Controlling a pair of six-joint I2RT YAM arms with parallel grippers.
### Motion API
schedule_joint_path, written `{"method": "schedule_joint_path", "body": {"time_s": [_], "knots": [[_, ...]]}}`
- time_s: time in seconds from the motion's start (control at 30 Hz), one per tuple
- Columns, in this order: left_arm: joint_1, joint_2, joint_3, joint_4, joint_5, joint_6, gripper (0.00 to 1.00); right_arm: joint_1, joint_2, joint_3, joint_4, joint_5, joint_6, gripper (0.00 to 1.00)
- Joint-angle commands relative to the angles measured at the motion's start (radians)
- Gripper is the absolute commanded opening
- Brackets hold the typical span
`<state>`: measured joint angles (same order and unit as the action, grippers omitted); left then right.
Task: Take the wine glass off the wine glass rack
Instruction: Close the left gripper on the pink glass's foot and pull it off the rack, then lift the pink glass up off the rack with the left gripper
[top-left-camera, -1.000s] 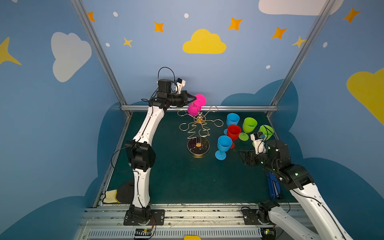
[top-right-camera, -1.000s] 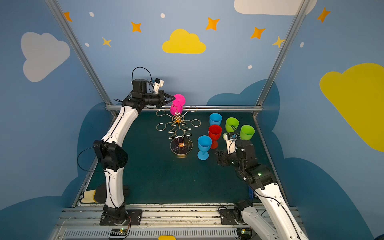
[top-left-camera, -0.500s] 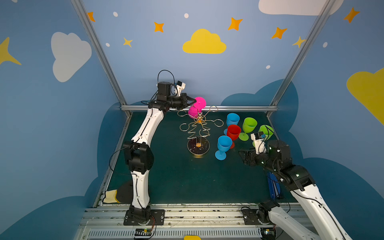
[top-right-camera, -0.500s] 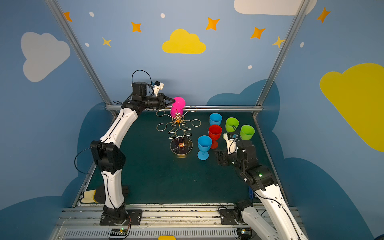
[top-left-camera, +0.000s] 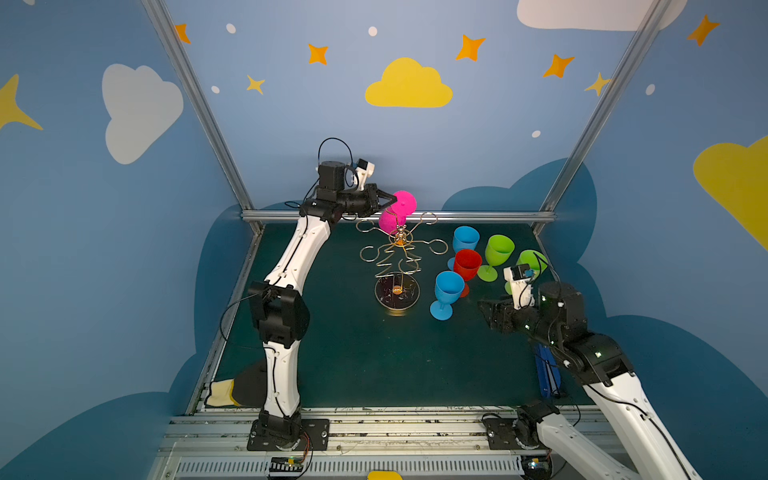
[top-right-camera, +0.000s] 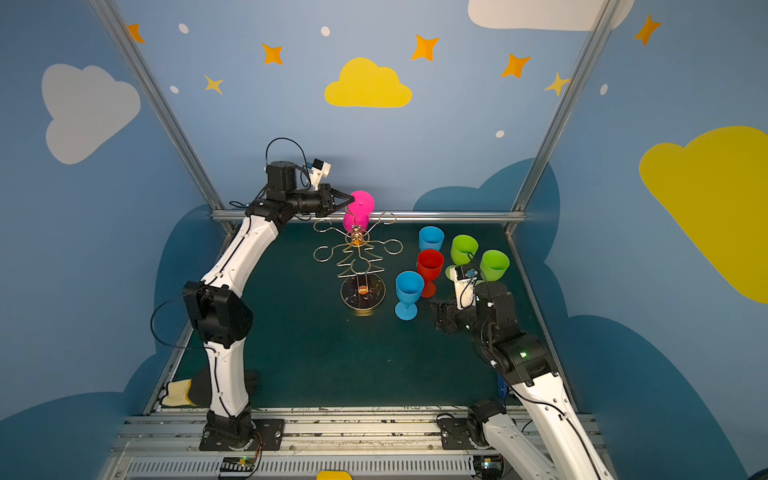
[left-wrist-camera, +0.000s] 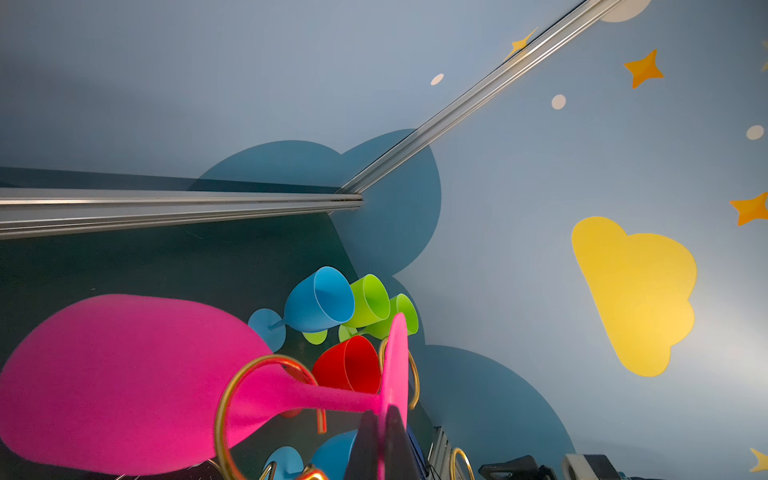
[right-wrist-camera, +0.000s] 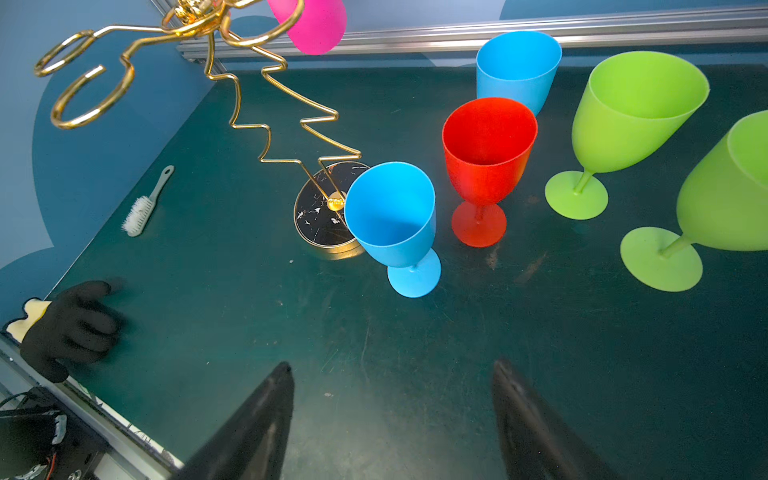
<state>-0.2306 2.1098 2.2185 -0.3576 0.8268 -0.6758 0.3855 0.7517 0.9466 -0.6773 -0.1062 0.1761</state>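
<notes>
A pink wine glass (top-left-camera: 390, 222) (top-right-camera: 354, 221) hangs tilted, bowl lowest, at the back of the gold wire wine glass rack (top-left-camera: 398, 258) (top-right-camera: 358, 261). In the left wrist view its stem (left-wrist-camera: 332, 401) runs through a gold loop (left-wrist-camera: 226, 399). My left gripper (top-left-camera: 390, 200) (top-right-camera: 347, 199) (left-wrist-camera: 384, 415) is shut on the edge of the glass's round foot (left-wrist-camera: 397, 361). My right gripper (top-left-camera: 484, 309) (top-right-camera: 436, 311) (right-wrist-camera: 390, 374) hovers low over the mat, open and empty, right of the rack's dark base (right-wrist-camera: 320, 216).
Two blue glasses (top-left-camera: 446, 293) (top-left-camera: 465, 241), a red glass (top-left-camera: 467, 264) and two green glasses (top-left-camera: 496, 253) (top-left-camera: 530, 262) stand right of the rack. A small brush (right-wrist-camera: 143, 205) and a black glove (right-wrist-camera: 70, 324) lie at the mat's left side. The back rail (top-left-camera: 478, 216) runs just behind the rack.
My left arm has shifted slightly, its gripper still shut on the pink glass's foot, and the glass has barely moved in the loop. The right arm has also shifted slightly.
</notes>
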Motion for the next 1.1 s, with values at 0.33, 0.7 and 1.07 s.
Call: {"method": "schedule_joint_path", "body": {"time_s": [0.33, 0.7, 1.07], "knots": [[-0.018, 0.082, 0.101, 0.039, 0.017, -0.044, 0.03, -0.005, -0.020, -0.012, -0.003, 0.014, -0.006, 0.74], [-0.009, 0.076, 0.125, -0.028, 0.011, -0.008, 0.03, -0.005, -0.049, -0.030, -0.007, 0.028, -0.009, 0.74], [0.002, 0.040, 0.122, -0.098, -0.002, 0.029, 0.03, -0.008, -0.058, -0.032, -0.016, 0.037, -0.028, 0.74]]}}
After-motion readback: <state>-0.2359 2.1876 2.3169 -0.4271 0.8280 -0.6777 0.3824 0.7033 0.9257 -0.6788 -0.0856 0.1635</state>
